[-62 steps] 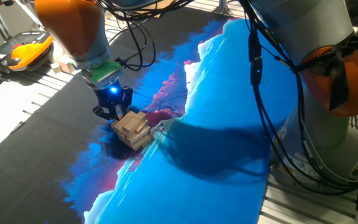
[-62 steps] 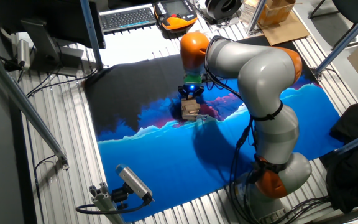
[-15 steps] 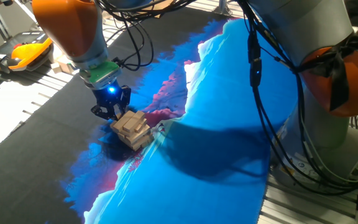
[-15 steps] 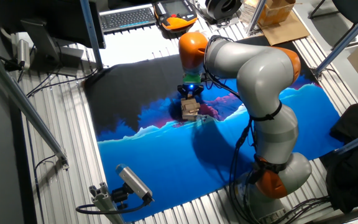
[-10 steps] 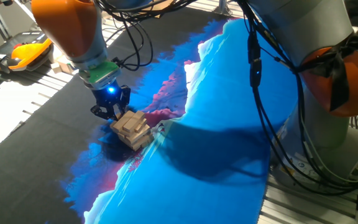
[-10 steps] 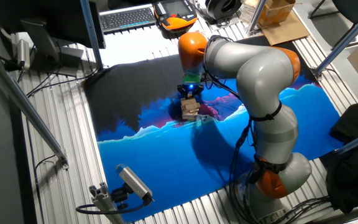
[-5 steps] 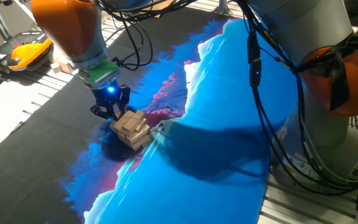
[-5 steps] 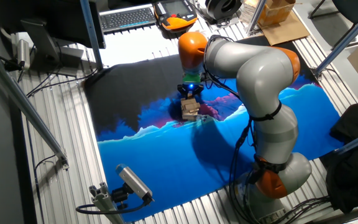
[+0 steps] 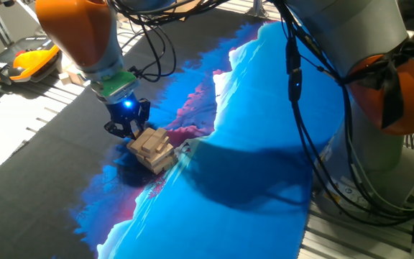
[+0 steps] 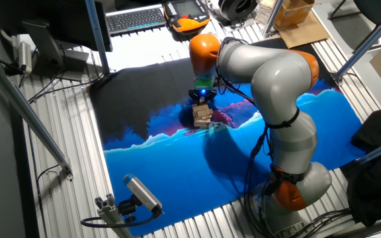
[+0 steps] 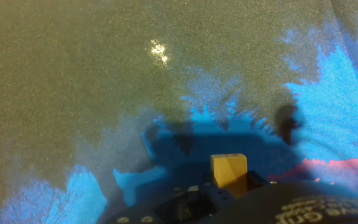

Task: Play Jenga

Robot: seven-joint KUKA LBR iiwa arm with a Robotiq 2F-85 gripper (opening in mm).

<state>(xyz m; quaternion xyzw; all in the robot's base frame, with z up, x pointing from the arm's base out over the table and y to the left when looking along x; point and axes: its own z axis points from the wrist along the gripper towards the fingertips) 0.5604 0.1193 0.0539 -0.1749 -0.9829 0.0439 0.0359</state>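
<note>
The Jenga tower [image 9: 153, 150] is a low stack of pale wooden blocks, slightly askew, on the black and blue mat [image 9: 250, 144]. It also shows in the other fixed view [image 10: 202, 118]. My gripper [image 9: 126, 129] hangs low at the tower's far-left side, with its dark fingers close against the top blocks and a blue light lit on the hand. The other fixed view shows the gripper [image 10: 202, 100] just behind the tower. In the hand view a single tan piece [image 11: 229, 171] juts out over the mat; the tower is out of view there. The fingers stand a little apart.
An orange teach pendant [image 9: 31, 57] and loose pale wooden blocks [image 9: 69, 75] lie beyond the mat's far-left edge. A keyboard [image 10: 136, 18] and a cardboard box [image 10: 295, 16] sit at the back. A camera on a stand [image 10: 141, 193] is at the front left.
Over the last seconds the gripper has edged slightly left beside the tower. In the last second nothing visibly moves, and the tower keeps its shape.
</note>
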